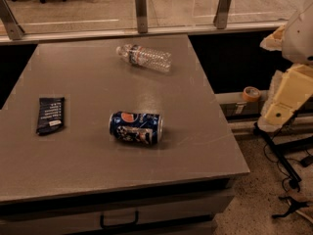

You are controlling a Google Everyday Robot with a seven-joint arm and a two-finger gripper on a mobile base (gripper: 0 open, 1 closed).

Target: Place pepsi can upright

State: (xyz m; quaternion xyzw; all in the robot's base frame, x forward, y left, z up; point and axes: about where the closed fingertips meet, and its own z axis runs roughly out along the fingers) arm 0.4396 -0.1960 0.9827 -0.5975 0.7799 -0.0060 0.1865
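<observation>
The pepsi can [136, 127] lies on its side near the middle of the grey table [98, 180], its silver end pointing right. It is dark blue with a red-white-blue round logo and white graphics. My gripper [285, 96] shows as cream-coloured parts at the right edge of the camera view. It is off the table, well to the right of the can and a little beyond it. It touches nothing on the table and holds nothing that I can see.
A clear plastic water bottle [145, 57] lies on its side at the back of the table. A flat dark snack wrapper [50, 114] lies at the left. A glass rail [141, 4] runs behind the table. A tape roll [251, 93] and cables [288, 180] are on the right.
</observation>
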